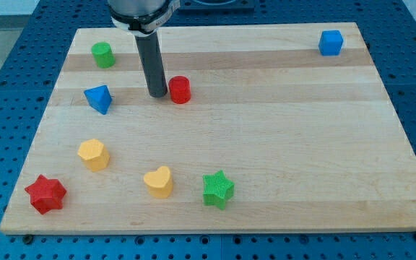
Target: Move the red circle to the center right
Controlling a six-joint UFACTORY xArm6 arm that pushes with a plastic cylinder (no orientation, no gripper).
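Observation:
The red circle (180,89) is a short red cylinder on the wooden board (280,137), in the upper left-centre of the view. My tip (157,94) is the lower end of the dark rod, standing just to the left of the red circle, very close to it or touching it. The rod rises to the arm's head at the view's top.
A green cylinder (103,55) lies at the upper left, a blue triangular block (99,98) left of my tip, a blue cube (331,42) at the upper right. A yellow block (93,154), a yellow heart (159,182), a green star (218,189) and a red star (45,193) lie along the bottom left.

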